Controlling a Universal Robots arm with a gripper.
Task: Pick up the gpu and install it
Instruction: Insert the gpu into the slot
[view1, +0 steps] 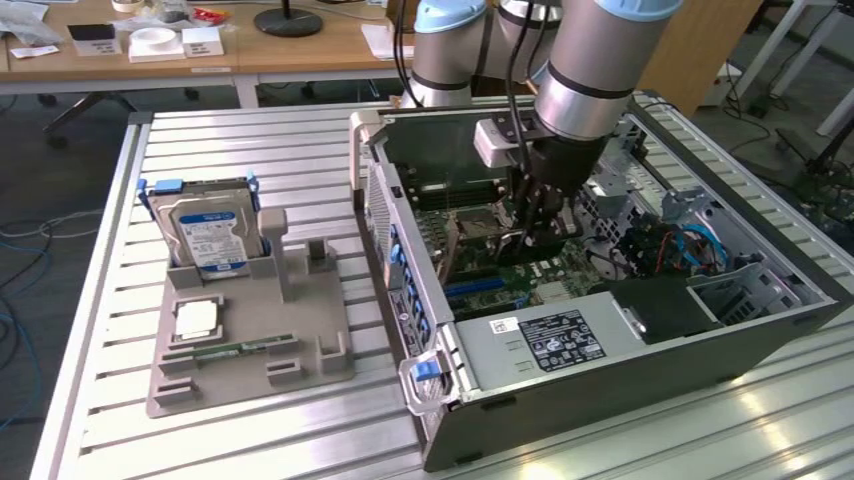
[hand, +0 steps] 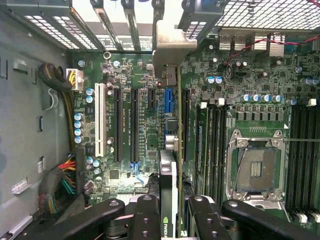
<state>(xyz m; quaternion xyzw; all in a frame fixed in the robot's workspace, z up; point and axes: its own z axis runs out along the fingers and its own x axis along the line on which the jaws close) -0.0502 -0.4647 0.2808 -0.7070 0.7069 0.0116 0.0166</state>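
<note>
The gripper (view1: 539, 228) reaches into the open computer case (view1: 601, 350), its fingers pinching the gpu (hand: 169, 175). The card stands edge-on over the motherboard (hand: 125, 125), in line with the blue slot (hand: 168, 102).

Silver-grey arm (view1: 587, 85) with pale blue joint caps (view1: 447, 14), black cable (view1: 510, 60), black bolted claw (hand: 172, 205).

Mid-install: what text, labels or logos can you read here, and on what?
No words are legible.
Nvidia eye logo, no lettering: on the gpu, held in the gripper.
White print by the motherboard slots: too small to read.
Blue label on the hard drive: blurred.
Label on the power supply: blurred.
</note>
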